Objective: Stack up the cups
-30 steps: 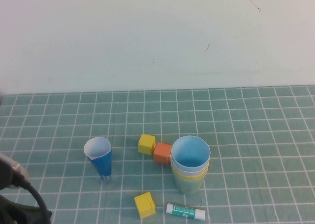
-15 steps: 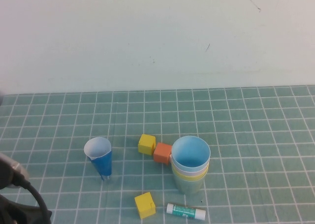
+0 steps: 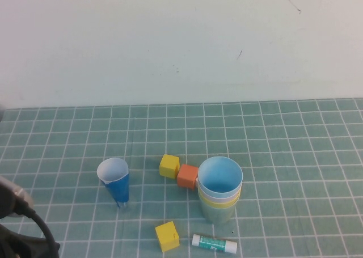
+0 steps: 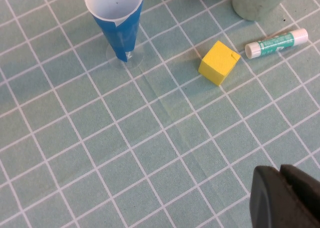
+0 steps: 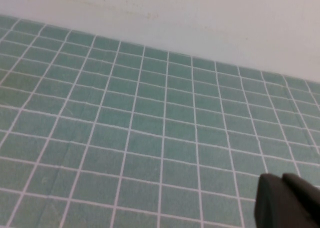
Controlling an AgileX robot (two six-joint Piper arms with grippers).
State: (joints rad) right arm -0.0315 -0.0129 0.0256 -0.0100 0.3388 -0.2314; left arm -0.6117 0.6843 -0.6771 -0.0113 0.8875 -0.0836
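The four cups stand nested in one upright stack (image 3: 219, 193) at the middle front of the mat. The light blue cup (image 3: 220, 176) is on top, with a pink rim (image 3: 199, 193) and a yellow rim (image 3: 218, 202) below it and the pale green cup (image 3: 218, 214) at the bottom. The green cup's base also shows in the left wrist view (image 4: 252, 2). My left gripper (image 4: 280, 175) is shut and empty, over bare mat nearer to me than the stack. My right gripper (image 5: 281, 180) is shut and empty over bare mat, with no cup in its view.
A dark-blue paper cone (image 3: 116, 184) stands left of the stack. A yellow cube (image 3: 169, 165) and an orange cube (image 3: 186, 176) sit against the stack's left side. Another yellow cube (image 3: 167, 236) and a glue stick (image 3: 214, 243) lie in front. My left arm's cable (image 3: 25, 221) is at the bottom left.
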